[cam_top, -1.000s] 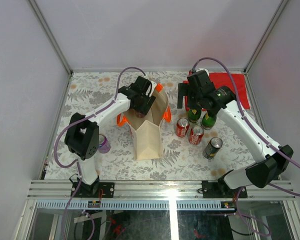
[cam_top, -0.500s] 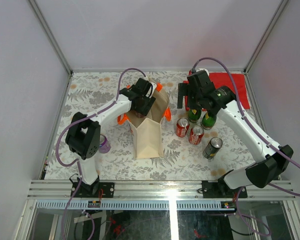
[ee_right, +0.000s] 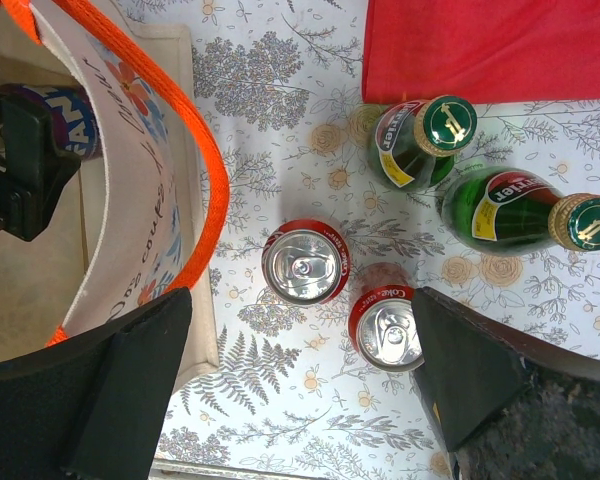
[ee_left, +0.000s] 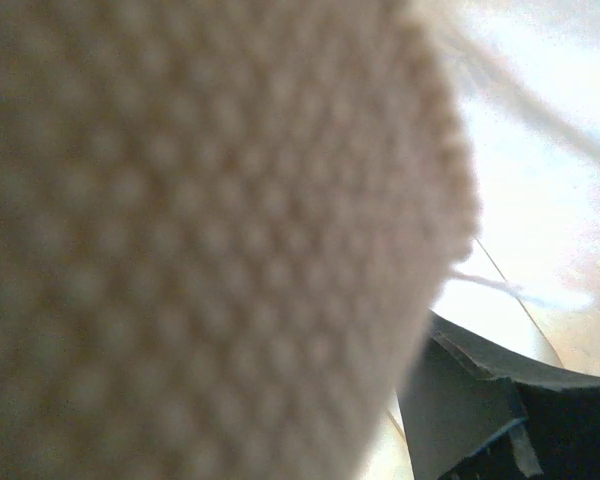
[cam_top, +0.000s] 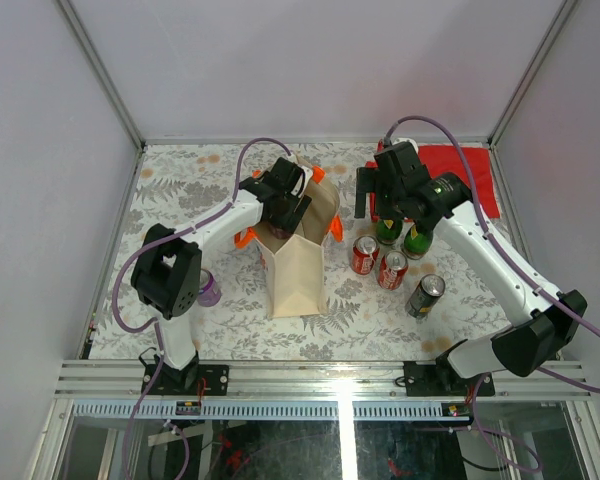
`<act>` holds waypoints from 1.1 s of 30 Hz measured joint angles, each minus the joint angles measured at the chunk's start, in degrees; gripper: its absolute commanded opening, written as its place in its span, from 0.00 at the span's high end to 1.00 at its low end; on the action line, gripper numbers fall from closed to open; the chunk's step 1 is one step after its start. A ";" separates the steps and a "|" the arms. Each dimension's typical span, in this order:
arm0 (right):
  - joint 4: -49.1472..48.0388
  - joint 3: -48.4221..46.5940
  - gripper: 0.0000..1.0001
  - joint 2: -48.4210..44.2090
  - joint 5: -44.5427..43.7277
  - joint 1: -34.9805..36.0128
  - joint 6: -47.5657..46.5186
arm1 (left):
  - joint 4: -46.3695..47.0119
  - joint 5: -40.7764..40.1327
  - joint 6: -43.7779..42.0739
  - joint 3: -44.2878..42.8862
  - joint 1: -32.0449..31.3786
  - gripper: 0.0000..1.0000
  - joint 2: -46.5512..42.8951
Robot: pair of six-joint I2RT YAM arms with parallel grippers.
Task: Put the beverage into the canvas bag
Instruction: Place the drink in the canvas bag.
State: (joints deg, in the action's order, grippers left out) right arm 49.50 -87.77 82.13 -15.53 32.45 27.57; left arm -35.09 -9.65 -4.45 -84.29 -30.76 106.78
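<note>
**Top external view:** The left end effector [cam_top: 280, 203] reaches into the mouth of the upright beige canvas tote bag with orange handles [cam_top: 298, 270]. The bag stands on the floral-patterned desk [cam_top: 180, 190]. The right end effector [cam_top: 385, 205] hovers over two green glass bottles [cam_top: 417, 242]. From here part of the can shows in the bag's mouth.

**Left wrist view:** Blurred canvas weave [ee_left: 200, 230] fills almost everything, so this camera sits right against the cloth. It shows neither the drink nor the jaw gap.

**Right wrist view:** This view also looks into the bag. A purple-labelled drink can [ee_right: 68, 118] is inside, with the left end effector [ee_right: 15, 165] beside or against it. I cannot tell whether it pinches the can. The right end effector [ee_right: 300, 390] is spread wide and holds nothing, above two red cola cans [ee_right: 305, 265].

To finish the step well, the can should probably be set on the bag's floor before it is let go. The left arm should then rise straight up, clear of the orange handle [ee_right: 205, 200].
</note>
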 measured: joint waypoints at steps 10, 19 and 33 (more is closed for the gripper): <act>0.00 0.00 0.01 0.00 0.00 0.00 0.00 | 0.33 0.00 0.15 0.07 0.00 0.26 0.07; -0.02 0.66 0.01 0.00 0.02 0.00 -0.02 | -0.09 0.00 0.37 0.02 -0.04 0.25 -0.90; -0.04 0.98 0.01 0.00 0.02 0.00 -0.09 | -4.15 3.23 1.57 -5.31 -0.35 0.25 -7.67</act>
State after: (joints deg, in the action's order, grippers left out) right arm 49.45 -86.78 82.13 -15.51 32.45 27.49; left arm -39.24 -6.42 -2.87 -89.60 -31.11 99.11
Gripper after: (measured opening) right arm 0.993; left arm 0.746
